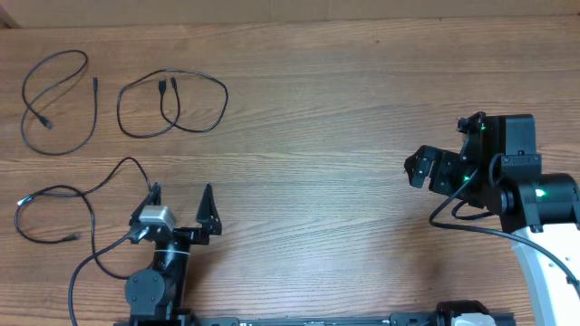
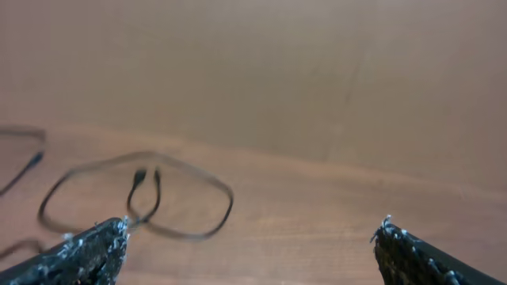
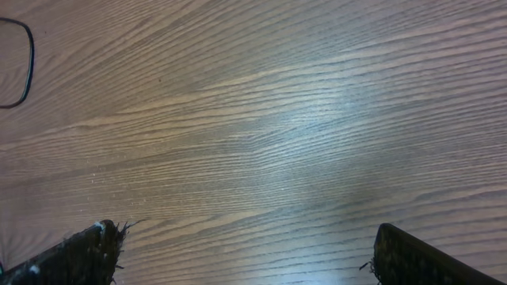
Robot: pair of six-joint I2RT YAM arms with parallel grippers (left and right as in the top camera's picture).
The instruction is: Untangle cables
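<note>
Three cables on the worktop [image 1: 362, 81], all in the left half of the overhead view, each lying apart from the others:
- far-left cable [image 1: 94, 109] sits upper left.
- middle cable [image 1: 224, 104] sits just right of it, also visible as a loop in the left wrist view [image 2: 141, 176].
- lower-left cable [image 1: 54, 189] has one end running up beside the left claw [image 1: 181, 192].

Left claw [image 2: 253, 229] is released, fingers spread wide, nothing between them. Right claw [image 1: 412, 169] is at mid right, well apart from all the cables. It is also released [image 3: 245, 229] over bare wood. A cable arc [image 3: 30, 55] shows at the upper-left edge of the right wrist view. Can't tell which cable.
</note>
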